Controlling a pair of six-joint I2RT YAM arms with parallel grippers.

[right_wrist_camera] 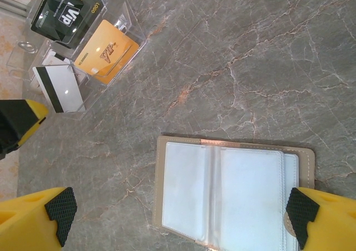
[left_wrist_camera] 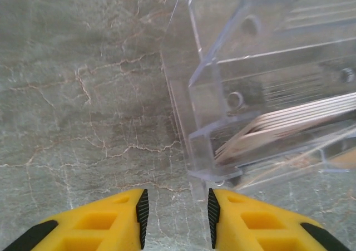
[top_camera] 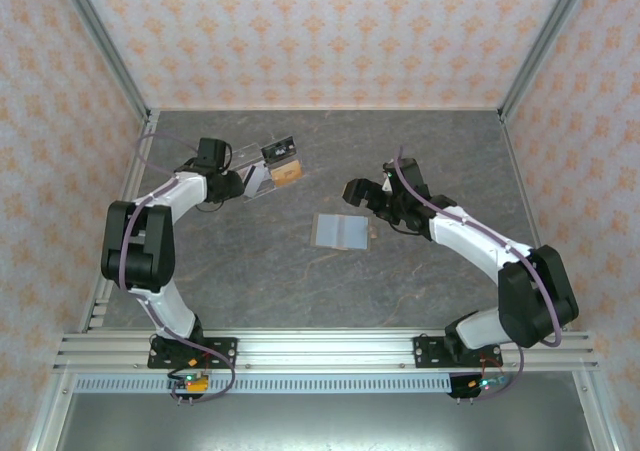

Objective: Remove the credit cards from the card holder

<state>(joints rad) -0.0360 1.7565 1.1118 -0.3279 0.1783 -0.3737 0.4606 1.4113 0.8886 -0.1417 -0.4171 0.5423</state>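
Note:
The card holder [top_camera: 340, 230] lies open and flat mid-table, its pale blue-grey panels [right_wrist_camera: 233, 201] face up inside a tan border. My right gripper [right_wrist_camera: 181, 217] hovers over it, open wide, one pad [right_wrist_camera: 60, 215] off its left edge and the other at its right edge. Three credit cards rest in the clear tray [top_camera: 262, 171]: a black one [right_wrist_camera: 67, 11], an orange one [right_wrist_camera: 105, 53] and a white one with a black stripe [right_wrist_camera: 58, 87]. My left gripper [left_wrist_camera: 177, 217] is closing beside the tray's corner [left_wrist_camera: 203, 151], with nothing between its pads.
The tray stands at the back left, well in from the left wall rail [top_camera: 125, 201]. Grey marble tabletop [top_camera: 330, 291] stretches between the card holder and the arm bases. Cards show edge-on [left_wrist_camera: 289, 123] inside the tray.

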